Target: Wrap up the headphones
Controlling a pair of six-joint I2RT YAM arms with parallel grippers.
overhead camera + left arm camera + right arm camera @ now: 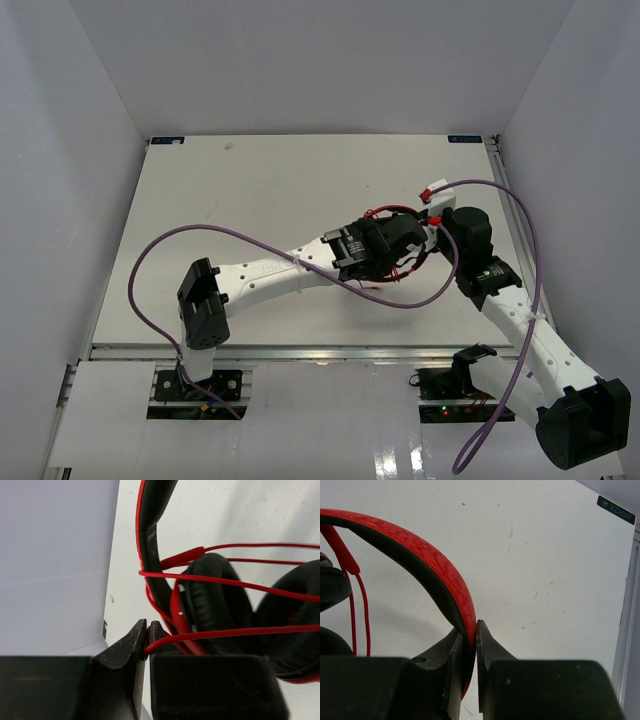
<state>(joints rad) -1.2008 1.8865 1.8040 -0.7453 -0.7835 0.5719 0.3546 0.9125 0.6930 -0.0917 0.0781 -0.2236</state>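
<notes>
- The red over-ear headphones point(215, 605) are held up above the flat white table point(250, 190). From above, the two wrists cover most of them.
- Their two black padded ear cups point(292, 625) sit side by side, touching or nearly so.
- The thin red audio cable point(240, 582) crosses the ear cups in several near-parallel strands. One strand also passes over the black inner side of the band.
- The patterned red headband point(425, 555) arches up from the ear cups, its black lining on the underside.
- The left gripper point(148, 632) is just beside the ear cups. Its jaws are almost together, and one strand of the cable seems pinched between the tips, though the close view is blurred.
- The right gripper point(470, 632) is on the side of the headphones away from the left one, its jaws clamped across the headband.
- A thick purple robot cable point(200, 232) loops from the left arm past the near side of the headphones.
</notes>
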